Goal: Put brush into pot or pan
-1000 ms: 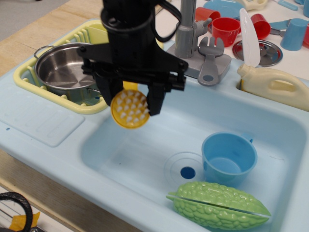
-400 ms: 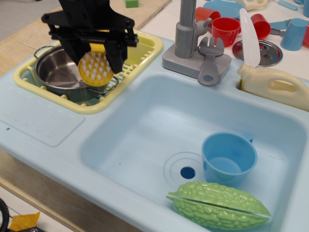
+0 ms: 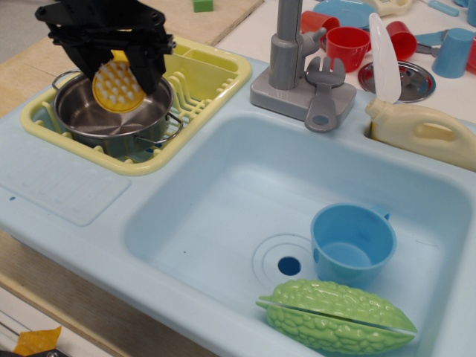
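Observation:
My black gripper point(image 3: 113, 71) is shut on the yellow brush point(image 3: 117, 87). The brush's round head with white bristles hangs down between the fingers and faces the camera. It hangs just above the open mouth of the shiny steel pot point(image 3: 97, 119). The pot stands in the yellow dish rack point(image 3: 208, 78) at the left of the sink, with its wire loop handles showing at the far left and at the front right. The brush's handle is hidden by the gripper.
The light blue sink basin point(image 3: 223, 193) holds a blue cup point(image 3: 352, 244) and a green bitter gourd point(image 3: 338, 315). A grey faucet point(image 3: 286, 52) with a grey fork stands behind it. A cream bottle point(image 3: 420, 130), red cups and a plate sit at the back right.
My gripper has carried the brush up and to the left, from above the sink basin's left edge to above the pot. Nothing else has moved.

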Motion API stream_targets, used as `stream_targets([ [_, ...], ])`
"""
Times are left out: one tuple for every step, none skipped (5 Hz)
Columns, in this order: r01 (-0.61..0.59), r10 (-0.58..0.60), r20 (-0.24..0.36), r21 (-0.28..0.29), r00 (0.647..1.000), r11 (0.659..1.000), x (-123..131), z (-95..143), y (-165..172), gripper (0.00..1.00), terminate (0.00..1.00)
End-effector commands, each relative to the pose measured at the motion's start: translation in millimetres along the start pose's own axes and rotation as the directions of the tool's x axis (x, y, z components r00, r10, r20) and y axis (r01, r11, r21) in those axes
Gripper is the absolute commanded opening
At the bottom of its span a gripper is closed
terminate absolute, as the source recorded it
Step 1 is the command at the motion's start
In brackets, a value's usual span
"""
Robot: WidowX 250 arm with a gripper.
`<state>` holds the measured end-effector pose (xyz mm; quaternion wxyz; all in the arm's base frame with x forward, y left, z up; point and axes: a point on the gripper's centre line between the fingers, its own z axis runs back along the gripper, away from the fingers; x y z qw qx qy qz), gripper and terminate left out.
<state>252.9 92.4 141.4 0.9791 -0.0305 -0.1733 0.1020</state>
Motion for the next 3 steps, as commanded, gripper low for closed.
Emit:
stream_targets([
  [0.058,-0.06,-0.029,-0.059,0.998,0.997,12.0,-0.3,15.6,1.0,0.0],
  [0.058,-0.06,-0.029,-0.059,0.998,0.997,12.0,-0.3,15.6,1.0,0.0],
  [0.058,-0.06,-0.029,-0.059,0.998,0.997,12.0,-0.3,15.6,1.0,1.0],
])
